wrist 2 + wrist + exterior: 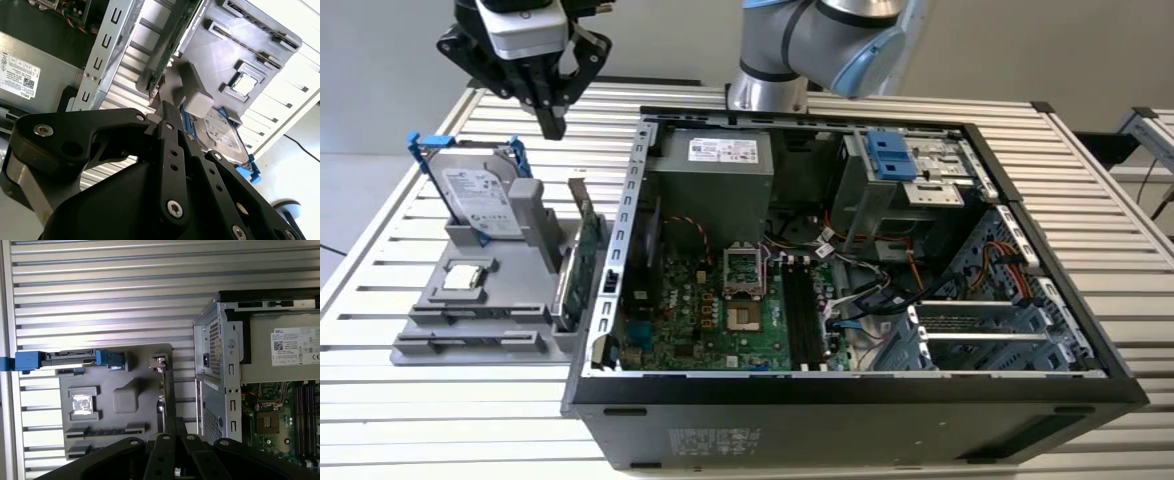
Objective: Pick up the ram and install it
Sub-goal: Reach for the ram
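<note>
My gripper (554,127) hangs high above the grey parts tray (454,295), at the exterior view's left. Its fingers are shut, with nothing between them. In both wrist views the fingertips (165,107) point down at the tray's right side, close to the standing green card (163,385). A thin dark strip (106,430) stands on edge in a slot at the tray's near end; it looks like the ram, seen edge-on. The open computer case (854,385) lies to the right, with black memory slots (797,310) on its motherboard.
On the tray stand a silver hard drive in a blue bracket (474,195), a processor chip (464,277) and the green expansion card (587,250). The case's metal wall (630,220) rises right beside the tray. Cables (881,285) cross the case's inside.
</note>
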`<state>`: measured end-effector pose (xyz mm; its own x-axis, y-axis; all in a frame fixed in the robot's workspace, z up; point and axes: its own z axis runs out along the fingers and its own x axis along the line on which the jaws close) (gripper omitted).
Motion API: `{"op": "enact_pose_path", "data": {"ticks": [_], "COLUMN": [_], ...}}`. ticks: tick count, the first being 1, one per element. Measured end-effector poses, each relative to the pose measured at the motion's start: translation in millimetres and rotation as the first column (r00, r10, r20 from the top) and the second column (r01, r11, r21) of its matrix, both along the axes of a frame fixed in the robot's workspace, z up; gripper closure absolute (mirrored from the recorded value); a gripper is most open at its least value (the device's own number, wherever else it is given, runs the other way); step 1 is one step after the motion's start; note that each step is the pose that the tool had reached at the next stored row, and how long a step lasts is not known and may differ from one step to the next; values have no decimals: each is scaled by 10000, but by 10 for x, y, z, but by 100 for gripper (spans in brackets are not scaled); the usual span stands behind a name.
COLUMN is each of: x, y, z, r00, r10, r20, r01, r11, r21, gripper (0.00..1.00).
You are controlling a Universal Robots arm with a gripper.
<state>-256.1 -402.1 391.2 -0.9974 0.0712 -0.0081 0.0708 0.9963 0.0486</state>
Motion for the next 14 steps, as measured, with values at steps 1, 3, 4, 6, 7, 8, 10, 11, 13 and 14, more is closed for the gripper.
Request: {"op": "enact_pose_path", "data": {"ticks": [1, 3, 4, 6, 7, 8, 10, 11, 13, 14], "x": [-1, -3, -4, -7, -8, -10, -11, -13, -18, -20], "y": [0, 0, 0, 0, 0, 0, 0, 0, 0, 0], "z": [-1, -3, -4, -5, -5, -6, -8, -8, -10, -10], "r00": [10000, 10000, 10000, 10000, 10000, 10000, 10000, 10000, 10000, 10000], "r10": [0, 1, 1, 0, 0, 0, 1, 0, -1, -1], "r20": [-2, -10, -18, -28, -32, -37, -49, -55, -62, -66], "r01": [0, -1, -1, 0, 0, 0, -1, 0, 1, 1], "r11": [10000, 10000, 10000, 10000, 10000, 10000, 10000, 10000, 10000, 10000], "r21": [1, 1, 1, -1, -2, -2, -3, -4, -4, -5], "gripper": [100, 100, 100, 100, 100, 100, 100, 100, 100, 100]}}
